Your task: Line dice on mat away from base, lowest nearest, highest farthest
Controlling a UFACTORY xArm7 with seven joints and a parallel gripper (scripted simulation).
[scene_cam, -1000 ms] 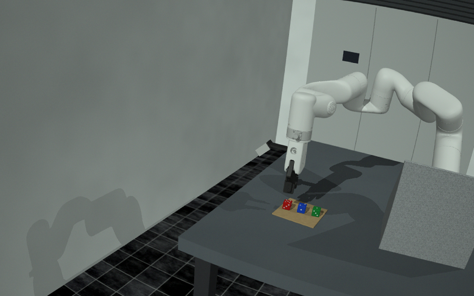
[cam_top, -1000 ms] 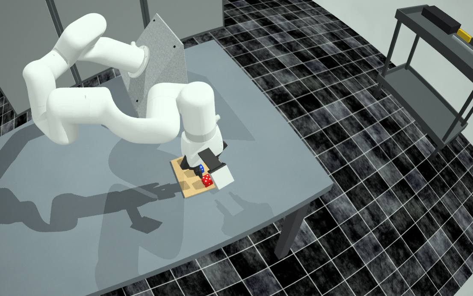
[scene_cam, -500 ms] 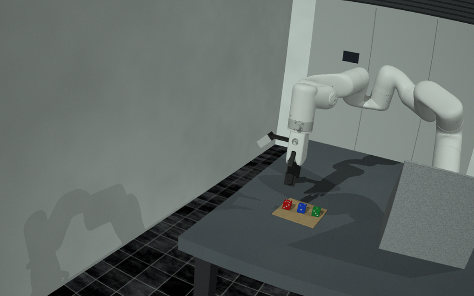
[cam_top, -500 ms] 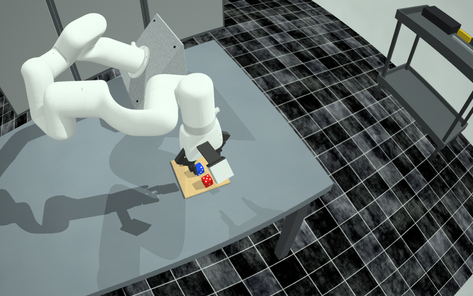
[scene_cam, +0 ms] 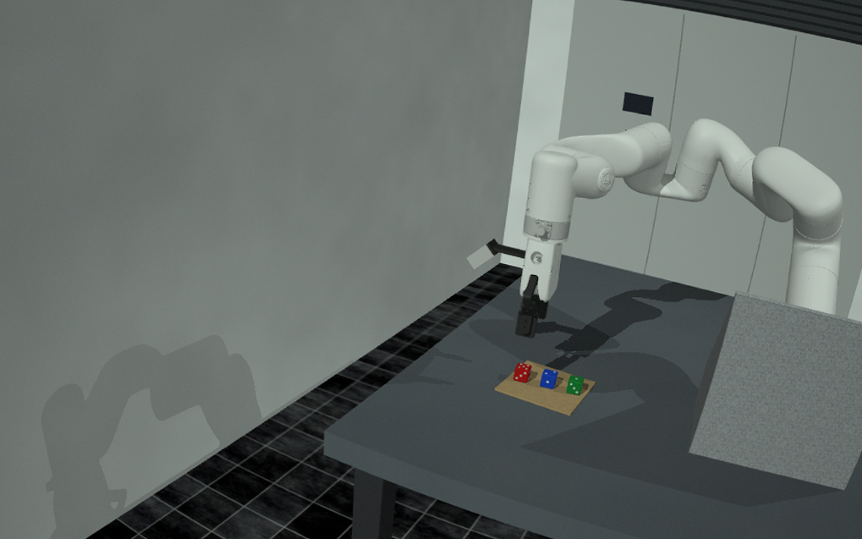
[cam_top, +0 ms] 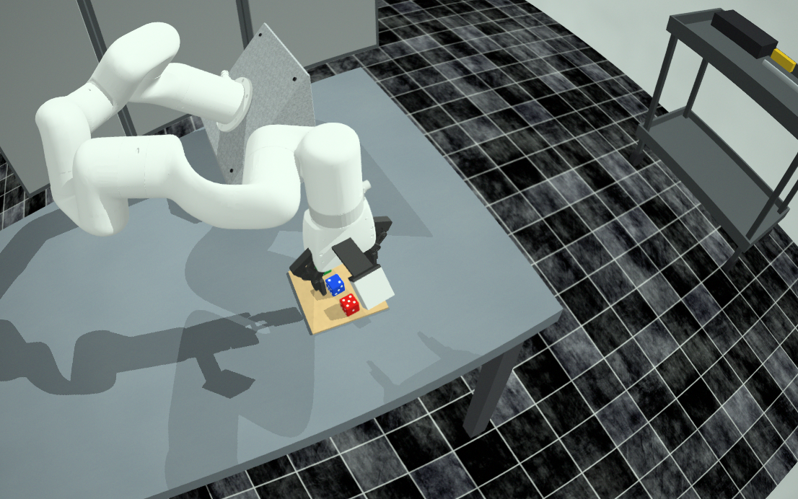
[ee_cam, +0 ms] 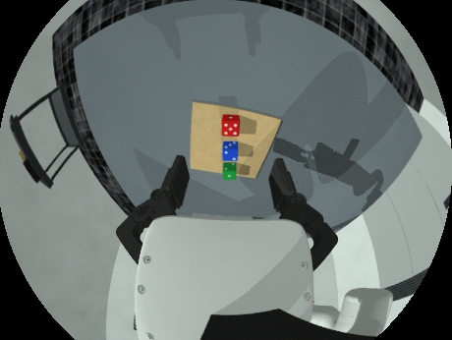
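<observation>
We find the green die, blue die and red die lined up on the mat. The gripper hangs above, wide open and empty. Pip counts seem ordered, though hard to read; nothing appears left.

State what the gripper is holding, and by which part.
Nothing. The gripper hangs open above the mat, clear of the red die, blue die and green die.
</observation>
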